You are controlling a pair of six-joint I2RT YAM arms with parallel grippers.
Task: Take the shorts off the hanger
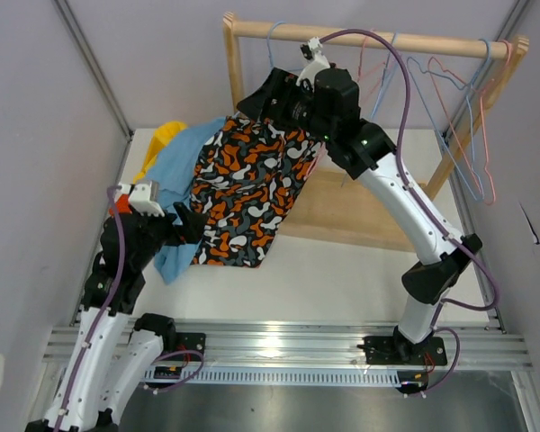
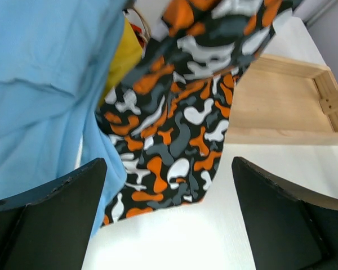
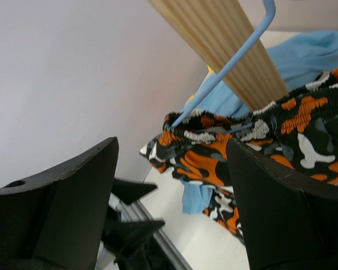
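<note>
Setting: Pale lavender walls are closing in a white table (image 1: 360,270), with a bare-wood rack (image 1: 414,40) standing at 12 o'clock in the overhead view.
Shorts on the hanger: the blotch-print shorts (image 1: 243,193) are hanging from a thin blue hanger (image 3: 231,62) at the rack's 11 o'clock end and draping toward 7 o'clock. The elastic waistband is bunching in ruffles around the wire.
Right claw: the right gripper (image 3: 172,154) is hovering just beside the rail with its fingers spread wide and nothing between them. It is facing the waistband, seemingly placed to take the band where it is sitting on the hanger.
Left claw: the left gripper (image 2: 169,169) is sitting low at 8 o'clock, jaws wide apart and empty, looking at the hem. It is probably positioned to steady or tug the lower edge.
Pile: the light blue shorts (image 1: 175,166) and the yellow shorts (image 1: 166,135) are lying crumpled at 9 to 10 o'clock, partly under the print pair.
Spare hangers: bare wire hangers (image 1: 459,117), blue and pink, are dangling at 1 to 2 o'clock.
Feel: all the fabric is sagging limp and thin against rigid wire and smooth round wood.
</note>
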